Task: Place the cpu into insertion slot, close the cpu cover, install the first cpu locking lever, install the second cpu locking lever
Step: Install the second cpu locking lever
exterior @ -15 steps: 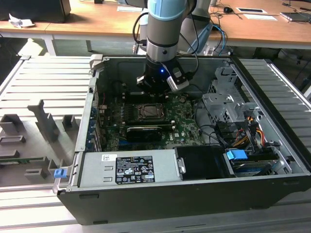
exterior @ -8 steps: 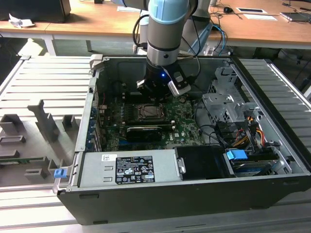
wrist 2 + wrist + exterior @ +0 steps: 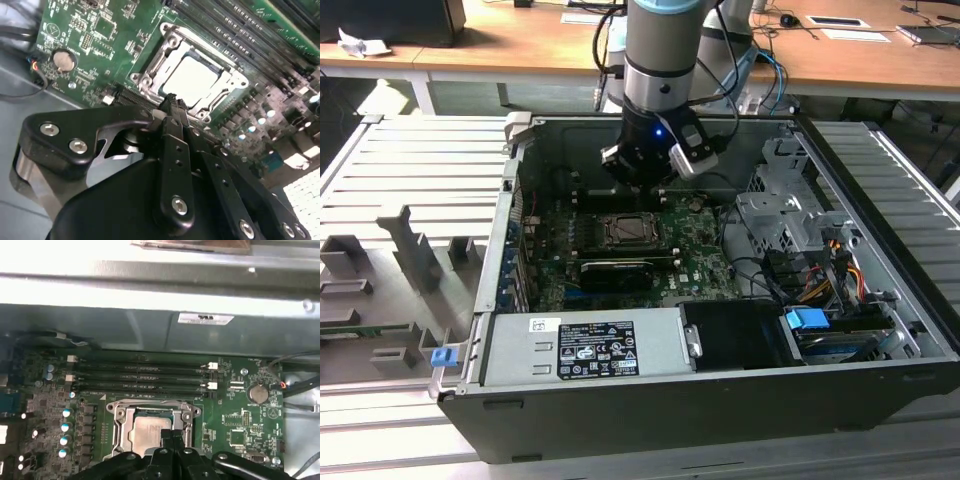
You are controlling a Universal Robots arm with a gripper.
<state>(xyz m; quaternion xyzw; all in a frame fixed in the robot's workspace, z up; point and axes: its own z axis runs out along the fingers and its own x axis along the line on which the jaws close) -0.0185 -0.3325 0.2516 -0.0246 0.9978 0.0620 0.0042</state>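
Observation:
The cpu (image 3: 192,80) shows its pale silver top, lying flat in the insertion slot (image 3: 628,232) on the green motherboard. The silvery cpu cover (image 3: 200,44) lies down around it, its window framing the chip. In the first wrist view the cpu (image 3: 150,430) sits inside the cover (image 3: 155,407). My gripper (image 3: 172,105) is shut with nothing between its black fingers. Its tips hover just above the socket's edge nearest the camera in both wrist views. In the exterior view the gripper (image 3: 642,180) hangs over the far side of the slot.
Long black memory slots (image 3: 140,377) run beside the socket. A coin battery (image 3: 258,393) sits on the board. A black expansion card (image 3: 615,268), the power supply (image 3: 585,345), a drive cage (image 3: 790,215) and cables crowd the open case. A grey fixture tray (image 3: 400,260) lies outside.

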